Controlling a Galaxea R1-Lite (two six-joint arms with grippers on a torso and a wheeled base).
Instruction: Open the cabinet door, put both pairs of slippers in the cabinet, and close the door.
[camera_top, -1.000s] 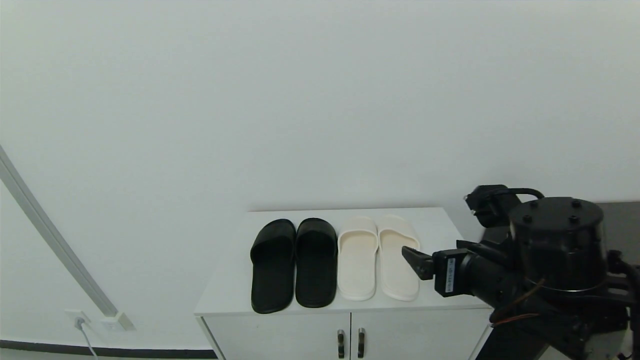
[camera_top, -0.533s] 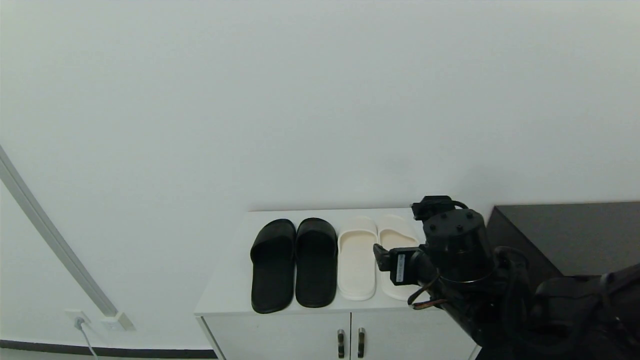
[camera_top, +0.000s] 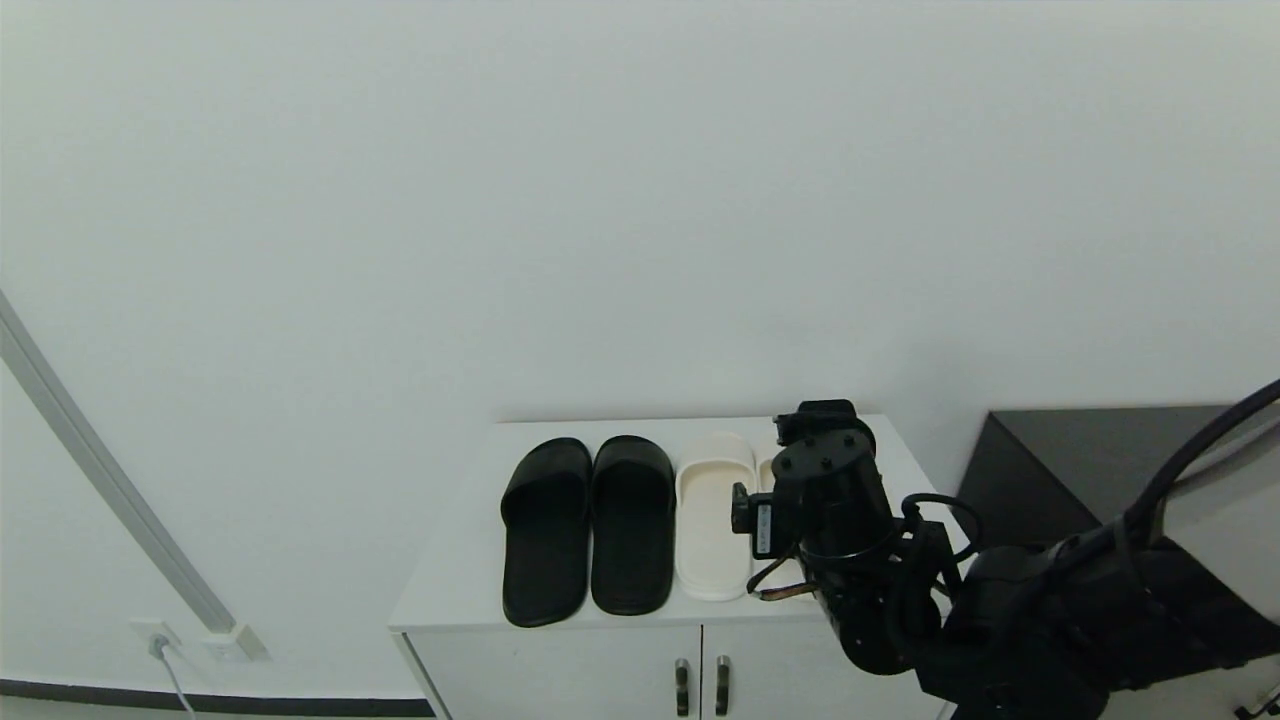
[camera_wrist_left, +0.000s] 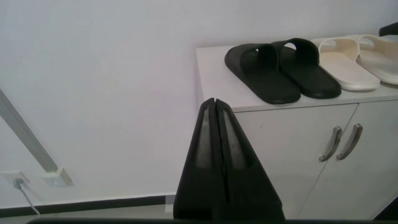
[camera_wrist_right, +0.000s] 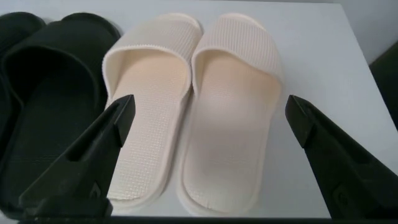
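Both pairs atop the shut cabinet (camera_top: 455, 590)
Head view, lower centre: black slippers (camera_top: 588, 528) beside cream slippers (camera_top: 714, 530) on the cabinet. Left wrist view: left gripper (camera_wrist_left: 214, 109), fingers pressed together. Right wrist view: right gripper (camera_wrist_right: 210, 106), fingers spread above the cream pair.

White wall (camera_top: 640, 200), wall socket (camera_top: 152, 632), dark counter (camera_top: 1080, 455)

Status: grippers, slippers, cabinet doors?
Left gripper shut, holding nothing. Right gripper open over white slippers. Black slippers alongside, both pairs on cabinet top. Cabinet doors closed.
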